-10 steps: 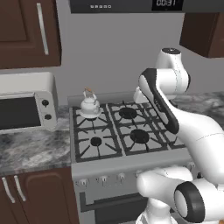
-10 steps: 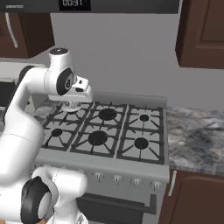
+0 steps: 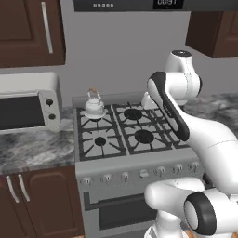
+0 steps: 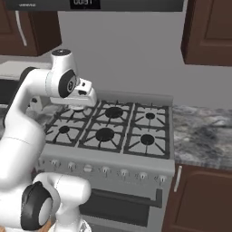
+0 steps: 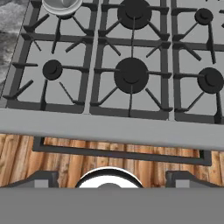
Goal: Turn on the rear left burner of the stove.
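While pincer grip cannot be told, kettle (image 3: 94,107) covering rear left burner, stove (image 3: 139,169) front edge below hand.

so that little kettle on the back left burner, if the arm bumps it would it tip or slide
The kettle looks squat and wide at the bottom, so it would more likely slide than tip. It rests on raised grate prongs of the stove, so a push might catch and rock it. Its thin upright handle looks like the easiest part to snag.
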